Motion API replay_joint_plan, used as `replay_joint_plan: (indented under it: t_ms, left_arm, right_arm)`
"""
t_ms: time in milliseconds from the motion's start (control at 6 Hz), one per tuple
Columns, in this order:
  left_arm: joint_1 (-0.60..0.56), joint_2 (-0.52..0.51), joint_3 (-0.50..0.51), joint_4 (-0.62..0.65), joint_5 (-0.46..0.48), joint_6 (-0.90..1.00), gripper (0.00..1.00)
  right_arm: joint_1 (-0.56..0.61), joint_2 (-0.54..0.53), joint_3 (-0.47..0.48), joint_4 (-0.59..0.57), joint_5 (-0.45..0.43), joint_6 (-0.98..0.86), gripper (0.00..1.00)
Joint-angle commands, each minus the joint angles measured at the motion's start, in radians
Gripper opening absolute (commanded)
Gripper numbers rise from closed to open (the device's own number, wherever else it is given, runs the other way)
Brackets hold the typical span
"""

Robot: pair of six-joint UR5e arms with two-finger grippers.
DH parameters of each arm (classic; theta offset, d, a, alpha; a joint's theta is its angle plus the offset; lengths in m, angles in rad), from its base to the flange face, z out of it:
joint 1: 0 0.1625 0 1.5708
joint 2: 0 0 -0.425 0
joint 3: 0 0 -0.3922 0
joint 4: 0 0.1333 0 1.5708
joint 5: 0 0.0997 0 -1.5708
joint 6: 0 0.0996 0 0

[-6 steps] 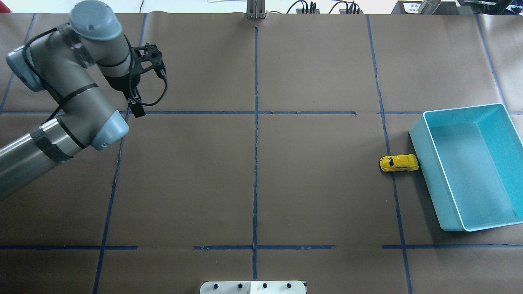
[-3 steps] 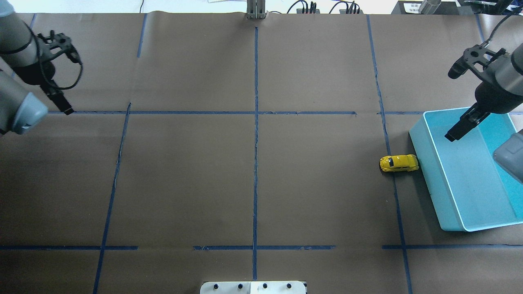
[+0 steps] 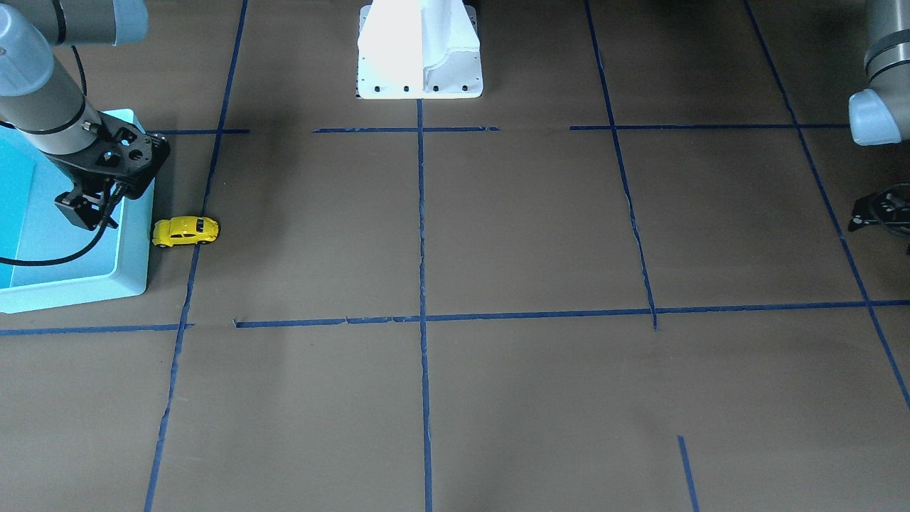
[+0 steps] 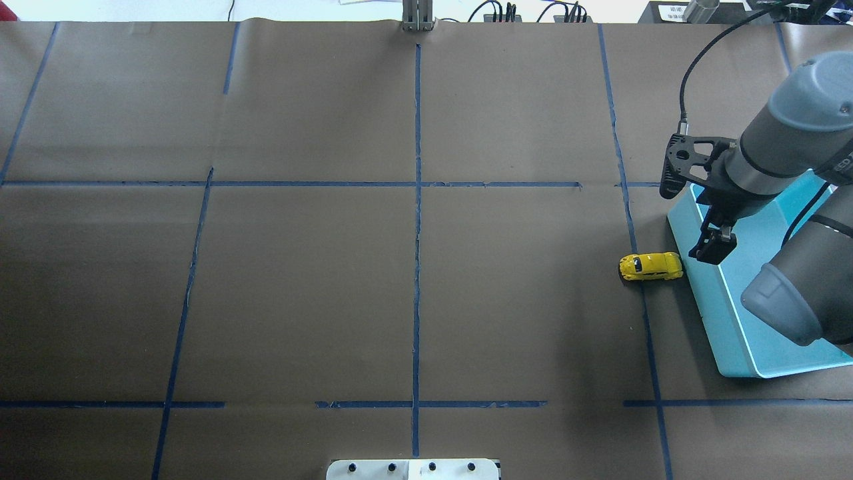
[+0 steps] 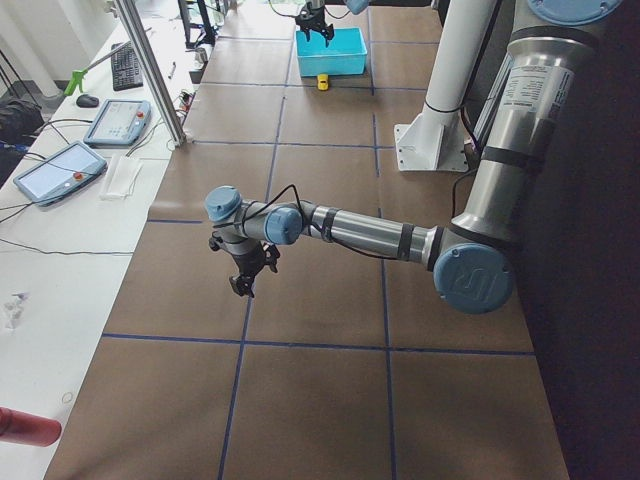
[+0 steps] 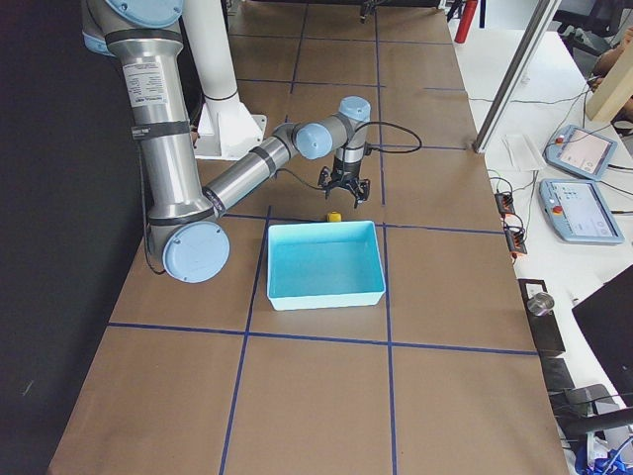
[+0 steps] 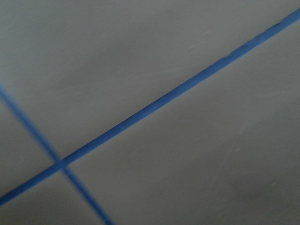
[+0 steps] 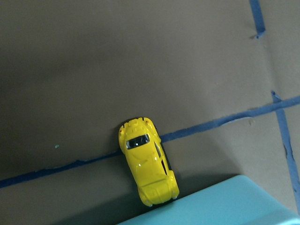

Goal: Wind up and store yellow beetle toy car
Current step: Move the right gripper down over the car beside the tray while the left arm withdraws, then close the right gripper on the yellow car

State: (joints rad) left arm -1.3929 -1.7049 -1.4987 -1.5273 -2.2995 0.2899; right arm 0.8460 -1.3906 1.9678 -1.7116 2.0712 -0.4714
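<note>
Car [image 4: 651, 266] sits touching the bin's [image 4: 713, 313] wall; right gripper [image 4: 710, 253] hovers just beside it, seemingly open and empty, lining up a grasp.

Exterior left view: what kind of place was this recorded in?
Most likely a robotics lab workcell, not a home or factory line. The table is covered in brown paper gridded with blue tape, teach pendants lie on the side bench, and a white mounting pedestal stands on it.

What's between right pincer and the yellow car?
Only the teal bin's side wall, which the yellow beetle toy car sits against; the right pincer hangs above the bin. Overhead view shows it.
</note>
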Motion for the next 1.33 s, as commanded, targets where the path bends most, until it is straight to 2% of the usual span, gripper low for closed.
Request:
replay_joint_plan:
  t_ms: [0, 167, 500, 833, 1167]
  left_arm:
    - [-0.148, 0.088, -0.003, 0.001, -0.143, -0.003, 1.00]
    - [-0.175, 0.096, -0.003, 0.001, -0.147, -0.003, 1.00]
    - [-0.175, 0.097, -0.049, -0.001, -0.143, -0.171, 1.00]
    - [-0.175, 0.134, -0.084, -0.002, -0.133, -0.227, 1.00]
    - [-0.173, 0.145, -0.086, -0.004, -0.040, -0.227, 1.00]
  right_arm:
    - [-0.071, -0.005, -0.152, 0.219, -0.016, -0.010, 1.00]
    - [-0.080, -0.005, -0.180, 0.283, -0.017, 0.000, 1.00]
    - [-0.110, -0.007, -0.179, 0.283, -0.026, -0.018, 1.00]
    - [-0.148, -0.011, -0.178, 0.283, -0.083, -0.036, 1.00]
    - [-0.146, -0.016, -0.184, 0.282, -0.085, -0.055, 0.99]
